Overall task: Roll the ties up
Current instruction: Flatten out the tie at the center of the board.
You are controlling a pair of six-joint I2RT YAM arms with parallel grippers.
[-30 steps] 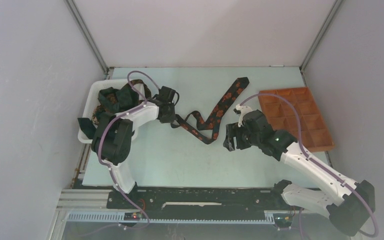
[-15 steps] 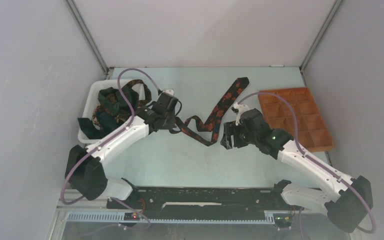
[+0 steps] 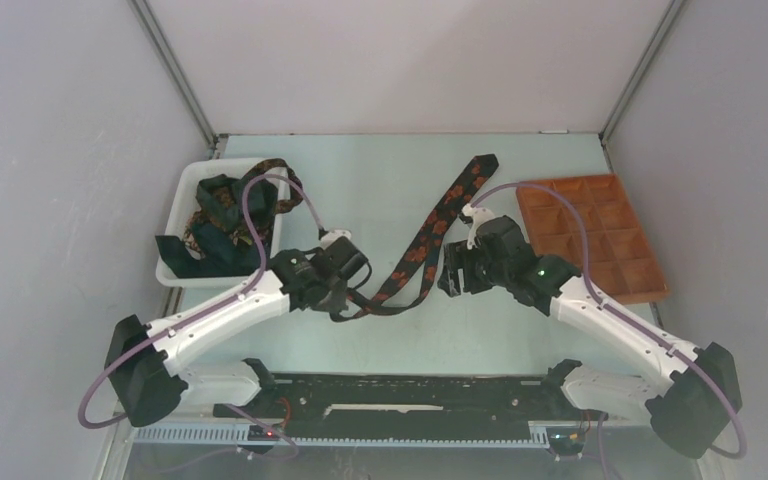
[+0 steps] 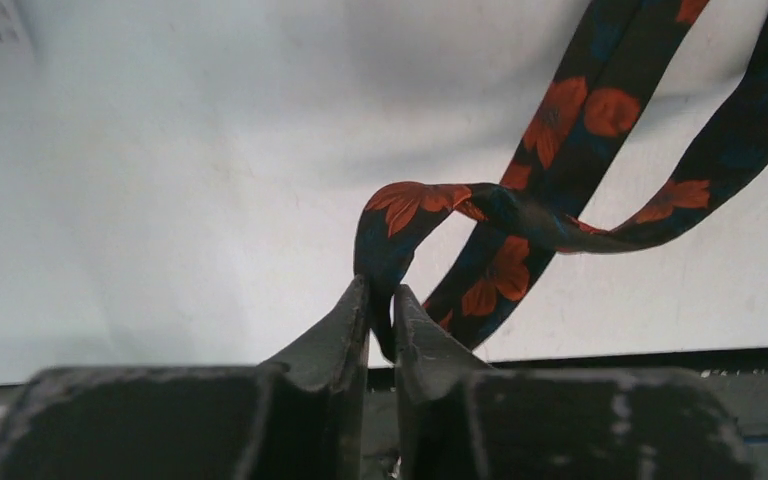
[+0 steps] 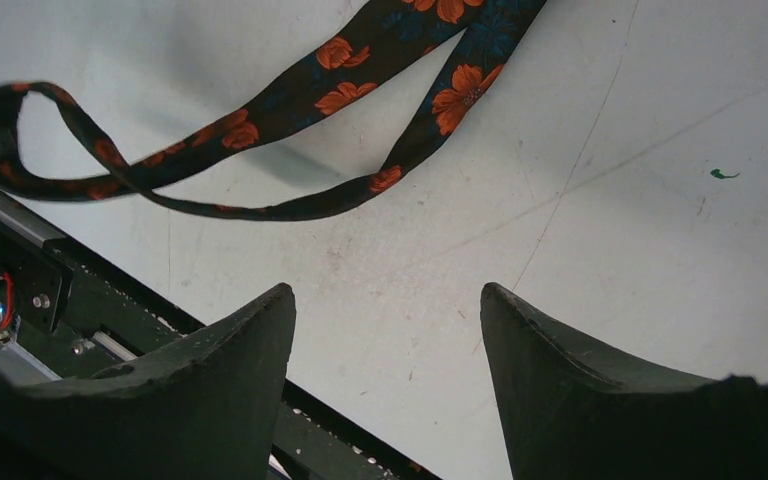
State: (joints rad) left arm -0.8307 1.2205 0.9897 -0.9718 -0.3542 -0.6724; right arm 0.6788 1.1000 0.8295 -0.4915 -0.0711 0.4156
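Note:
A dark tie with orange-red flowers (image 3: 430, 225) lies across the middle of the table, its wide end at the back and its narrow end doubled back near the front. My left gripper (image 3: 345, 300) is shut on the narrow end (image 4: 385, 235), which loops up out of the jaws in the left wrist view. My right gripper (image 3: 450, 280) is open and empty, just right of the tie's middle. The tie (image 5: 360, 75) lies ahead of the right fingers (image 5: 250, 350). Several more dark ties (image 3: 222, 205) are heaped in the white bin (image 3: 185, 180).
An orange-brown compartment tray (image 3: 590, 235) sits at the right of the table, close behind my right arm. The white bin stands at the left. The black base rail (image 3: 400, 390) runs along the table's front edge.
My left gripper has pulled the tie's narrow end from beside the bin toward the table's front middle, folding the tie over. My right gripper has shifted slightly left toward the tie.

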